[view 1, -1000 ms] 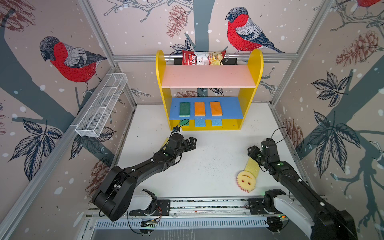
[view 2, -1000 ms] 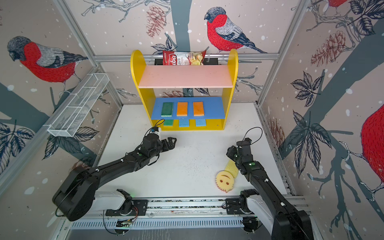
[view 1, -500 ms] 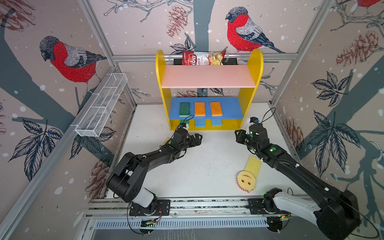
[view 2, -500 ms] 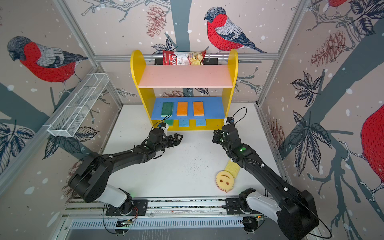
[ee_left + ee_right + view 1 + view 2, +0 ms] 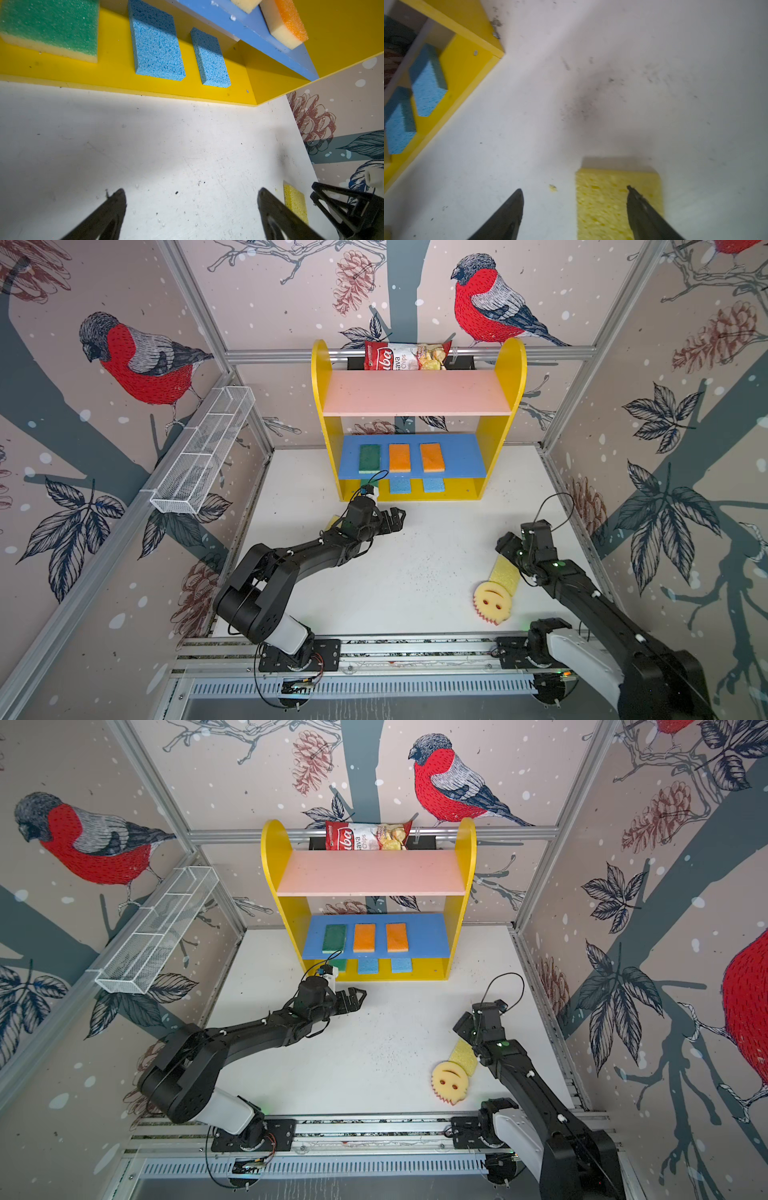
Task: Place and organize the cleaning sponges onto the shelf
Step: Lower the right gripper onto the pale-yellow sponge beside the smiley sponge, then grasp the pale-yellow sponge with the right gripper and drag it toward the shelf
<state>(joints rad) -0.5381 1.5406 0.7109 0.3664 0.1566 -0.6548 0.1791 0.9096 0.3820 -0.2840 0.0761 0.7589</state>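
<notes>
The shelf [image 5: 515, 364] [image 5: 465, 844] stands at the back. Its blue board carries a green sponge [image 5: 369, 458] and two orange sponges [image 5: 399, 457]. On the yellow base lie a green sponge [image 5: 52, 27] and two blue sponges [image 5: 155, 45] [image 5: 428, 91]. My left gripper [image 5: 397, 516] [image 5: 191, 193] is open and empty in front of the base. On the right, a yellow sponge [image 5: 505, 574] [image 5: 604, 197] lies flat, touching the smiley sponge [image 5: 492, 601] [image 5: 449, 1081]. My right gripper [image 5: 509, 545] [image 5: 574, 190] hovers open above the yellow sponge's far end, with one finger over it.
A red-and-white chips bag [image 5: 405, 356] sits in a black basket behind the shelf top. A white wire basket [image 5: 203, 456] hangs on the left wall. A sliver of yellow [image 5: 332, 522] shows behind my left arm. Printed walls close in the white table [image 5: 415, 572].
My right gripper swung out toward the shelf, then came back over the yellow sponge with its jaws wider apart. My left gripper has moved closer to the shelf base.
</notes>
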